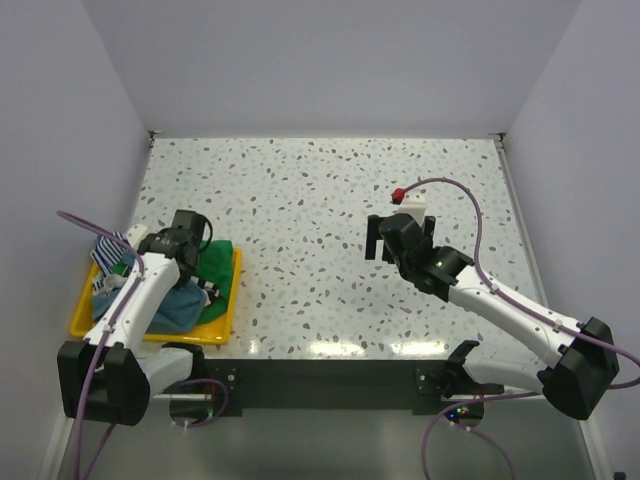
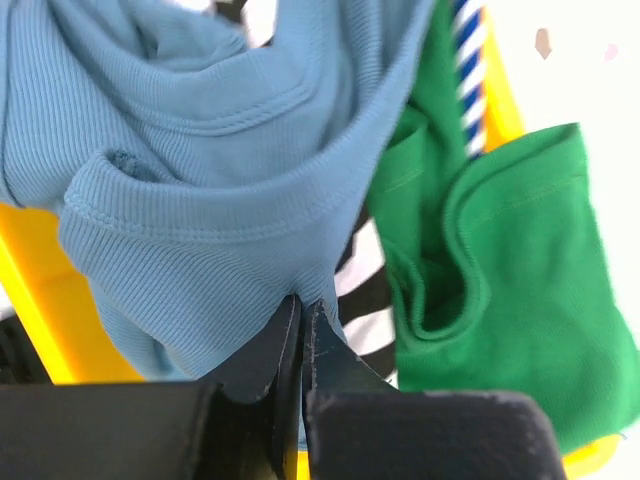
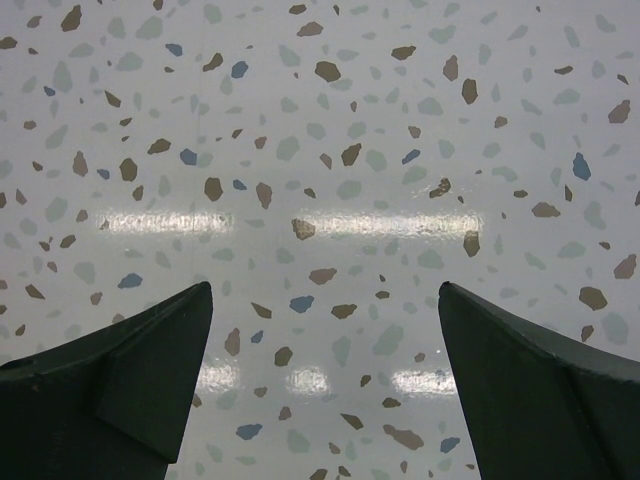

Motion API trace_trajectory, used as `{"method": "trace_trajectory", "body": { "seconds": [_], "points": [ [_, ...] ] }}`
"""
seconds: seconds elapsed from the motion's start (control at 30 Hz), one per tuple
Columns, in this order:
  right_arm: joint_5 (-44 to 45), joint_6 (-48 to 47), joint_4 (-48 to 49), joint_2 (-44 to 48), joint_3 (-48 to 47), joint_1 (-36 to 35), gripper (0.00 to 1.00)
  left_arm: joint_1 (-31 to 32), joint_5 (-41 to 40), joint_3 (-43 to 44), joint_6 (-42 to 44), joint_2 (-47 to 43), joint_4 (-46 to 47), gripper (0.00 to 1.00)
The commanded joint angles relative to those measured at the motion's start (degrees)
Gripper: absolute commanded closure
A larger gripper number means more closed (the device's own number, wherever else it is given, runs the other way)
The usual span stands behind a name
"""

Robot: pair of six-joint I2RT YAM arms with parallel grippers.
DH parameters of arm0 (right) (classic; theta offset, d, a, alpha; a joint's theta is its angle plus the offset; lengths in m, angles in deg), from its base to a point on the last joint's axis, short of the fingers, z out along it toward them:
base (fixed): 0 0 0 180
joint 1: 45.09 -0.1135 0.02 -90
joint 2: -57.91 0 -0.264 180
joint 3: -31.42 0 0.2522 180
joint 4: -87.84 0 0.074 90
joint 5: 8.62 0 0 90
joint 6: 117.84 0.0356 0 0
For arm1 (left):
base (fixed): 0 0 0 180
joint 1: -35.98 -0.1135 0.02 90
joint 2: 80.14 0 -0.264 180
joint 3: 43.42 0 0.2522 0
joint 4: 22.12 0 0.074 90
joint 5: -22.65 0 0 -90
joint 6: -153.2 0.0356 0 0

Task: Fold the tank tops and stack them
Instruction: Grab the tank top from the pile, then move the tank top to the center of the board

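Observation:
The tank tops lie bunched in a yellow tray (image 1: 228,322) at the left. My left gripper (image 2: 303,302) is shut on a fold of the teal-blue tank top (image 2: 200,200), its jaws pressed together with ribbed cloth pinched between them. Beside it are the green top (image 2: 520,290), a black-and-white striped one (image 2: 365,300) and a thin blue-striped one (image 2: 468,50). From above, the left gripper (image 1: 192,260) is down in the pile between the green top (image 1: 218,262) and the teal-blue top (image 1: 182,310). My right gripper (image 1: 399,238) hangs open over bare table, nothing between its fingertips (image 3: 170,330).
The speckled table (image 1: 300,200) stretches between both arms. The tray sits near the front left edge against the left wall. White walls close the table on the left, back and right. A purple cable loops above the right arm (image 1: 470,215).

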Motion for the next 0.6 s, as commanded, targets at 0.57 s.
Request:
{"method": "trace_trajectory", "body": {
  "seconds": [0.57],
  "points": [
    [3.9, -1.3, 1.6, 2.3, -11.7, 0.0, 0.01, 13.9, 2.6, 47.1, 37.7, 0.8, 18.8, 1.00]
  ]
}}
